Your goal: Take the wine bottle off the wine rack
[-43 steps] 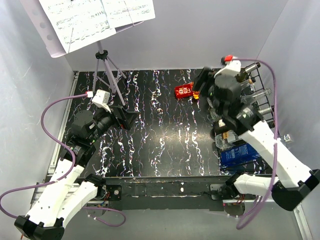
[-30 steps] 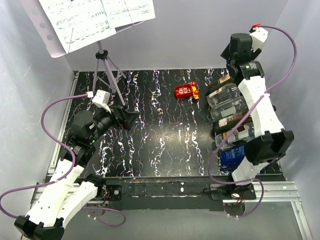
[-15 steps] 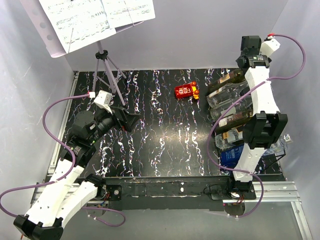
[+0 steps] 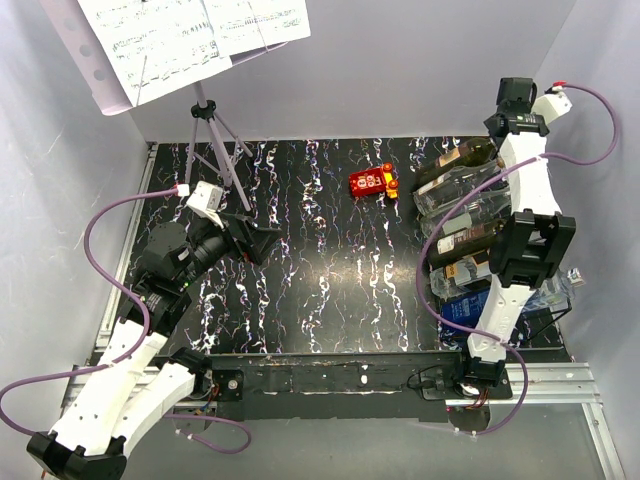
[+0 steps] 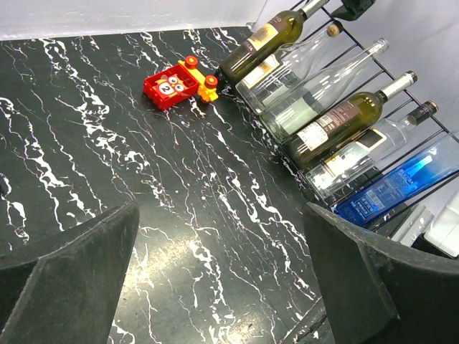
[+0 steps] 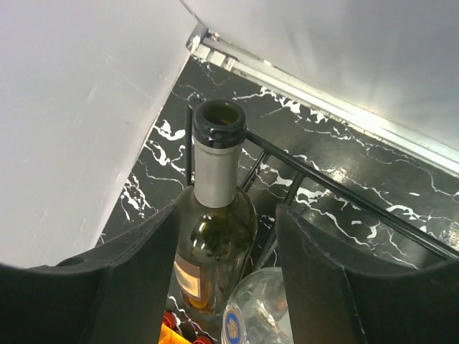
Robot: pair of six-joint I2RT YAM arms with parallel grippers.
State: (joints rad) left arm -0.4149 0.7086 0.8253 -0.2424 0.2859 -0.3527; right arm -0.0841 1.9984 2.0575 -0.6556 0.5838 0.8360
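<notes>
The wine bottle (image 4: 455, 160) (image 5: 265, 39) (image 6: 215, 229) is dark green with a tan label and lies at the far end of the black wire wine rack (image 5: 351, 44) (image 6: 337, 190), neck toward the back right corner. My right gripper (image 4: 503, 132) (image 6: 228, 211) hangs over that neck, and its dark fingers (image 6: 143, 272) straddle the bottle's shoulder. The left finger is close against the glass and a gap remains on the right, so it is open. My left gripper (image 4: 260, 238) (image 5: 220, 215) hovers wide open and empty over the left of the table.
Several more bottles lie in the rack beside it, clear ones (image 5: 315, 93) and a blue one (image 4: 465, 308) (image 5: 401, 183) nearest me. A red toy block (image 4: 368, 182) (image 5: 172, 86) sits mid-back. A music stand (image 4: 215, 140) rises at back left. Walls close in behind and right.
My right arm swung from beside the red toy to the back right corner and reached over the far bottle's neck, its jaws narrowing. The left arm stayed put.
</notes>
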